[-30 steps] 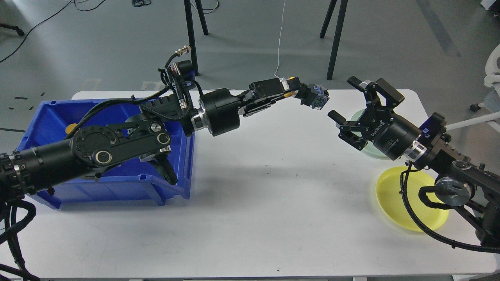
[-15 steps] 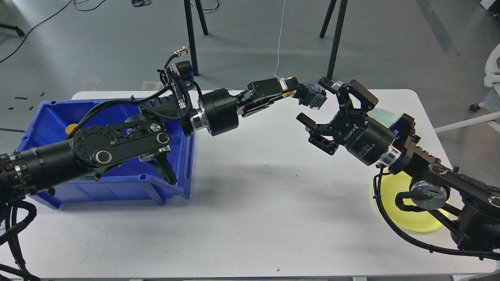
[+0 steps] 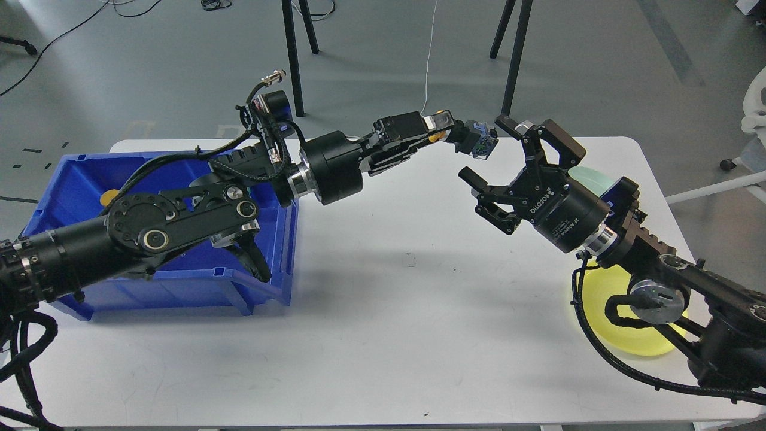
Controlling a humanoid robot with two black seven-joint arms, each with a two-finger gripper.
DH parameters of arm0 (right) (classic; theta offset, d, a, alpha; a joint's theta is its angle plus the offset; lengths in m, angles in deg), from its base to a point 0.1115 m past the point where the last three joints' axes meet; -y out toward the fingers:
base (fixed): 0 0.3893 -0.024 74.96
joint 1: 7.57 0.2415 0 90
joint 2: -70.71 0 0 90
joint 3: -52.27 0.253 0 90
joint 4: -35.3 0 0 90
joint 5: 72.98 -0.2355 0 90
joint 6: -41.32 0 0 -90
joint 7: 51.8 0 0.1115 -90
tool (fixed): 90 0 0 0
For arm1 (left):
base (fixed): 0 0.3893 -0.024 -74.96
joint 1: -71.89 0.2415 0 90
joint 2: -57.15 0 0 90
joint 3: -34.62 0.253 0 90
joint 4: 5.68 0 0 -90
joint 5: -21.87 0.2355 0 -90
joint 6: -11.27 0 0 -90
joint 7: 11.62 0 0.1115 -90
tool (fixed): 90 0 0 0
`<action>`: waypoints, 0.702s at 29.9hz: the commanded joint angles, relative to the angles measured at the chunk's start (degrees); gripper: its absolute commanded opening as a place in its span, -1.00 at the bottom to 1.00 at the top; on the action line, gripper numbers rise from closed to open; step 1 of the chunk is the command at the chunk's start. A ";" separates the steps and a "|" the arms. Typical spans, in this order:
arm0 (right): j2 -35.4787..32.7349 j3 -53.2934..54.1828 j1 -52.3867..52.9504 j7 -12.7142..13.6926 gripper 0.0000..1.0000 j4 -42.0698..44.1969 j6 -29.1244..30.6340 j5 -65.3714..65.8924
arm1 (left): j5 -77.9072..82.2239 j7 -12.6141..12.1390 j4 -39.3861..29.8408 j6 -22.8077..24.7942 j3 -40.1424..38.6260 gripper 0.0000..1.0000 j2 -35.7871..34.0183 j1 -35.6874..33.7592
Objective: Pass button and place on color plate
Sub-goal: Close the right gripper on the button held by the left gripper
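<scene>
Handover step: left gripper (image 3: 464, 133) clamped on blue button (image 3: 482, 142), held mid-air over table's (image 3: 383, 335) far edge. Right gripper (image 3: 499, 158) spread wide just beside it, not touching. Next, I'd say: right closes on button, left lets go, then carry to yellow plate (image 3: 628, 335).

Your left gripper (image 3: 462, 134) holds the button (image 3: 482, 141) above the table's (image 3: 383, 335) far edge, with your right gripper (image 3: 488, 155) just to its right, fingers spread beside the button. The bin (image 3: 72, 179) sits far left of both, under your left arm. Two plates lie right of the right gripper: one (image 3: 589, 175) behind its wrist, one (image 3: 634, 341) nearer you.
</scene>
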State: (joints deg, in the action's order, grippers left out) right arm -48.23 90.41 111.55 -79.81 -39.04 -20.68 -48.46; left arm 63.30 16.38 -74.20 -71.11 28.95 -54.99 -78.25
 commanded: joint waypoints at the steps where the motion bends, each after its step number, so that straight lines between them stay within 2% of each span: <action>1: 0.11 0.62 -0.03 0.01 0.56 -0.10 0.00 0.00 | 0.15 0.00 0.41 0.73 -0.14 -0.59 0.07 0.11; 4: 0.46 1.67 -0.03 0.01 0.16 -0.19 0.00 0.00 | 0.33 0.00 0.41 0.73 -0.14 -0.59 0.07 0.11; 8: 0.82 2.29 -0.03 0.01 -0.06 -0.10 0.00 0.00 | 0.50 0.00 0.49 0.73 -0.14 -0.59 0.07 0.11; 10: 0.82 2.12 -0.03 0.01 -0.28 -0.10 0.00 0.00 | 0.50 0.00 0.49 0.73 -0.14 -0.59 0.07 0.11; 14: 0.91 1.94 -0.03 0.01 -0.92 -0.19 0.00 0.09 | 0.50 0.00 0.49 0.73 -0.14 -0.59 0.16 0.11; 15: 1.08 2.03 -0.03 0.01 -0.98 -0.10 0.00 0.00 | 0.50 0.00 0.49 0.73 -0.14 -0.59 0.07 0.11; 21: 1.17 2.03 -0.64 0.01 -0.99 -0.28 0.00 0.00 | 0.68 0.00 0.49 0.73 -0.14 -0.59 0.07 0.11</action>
State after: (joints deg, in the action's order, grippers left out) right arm -47.08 92.41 111.15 -79.79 -39.25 -20.69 -48.43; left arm 63.95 16.36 -73.69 -70.36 28.83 -54.84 -78.14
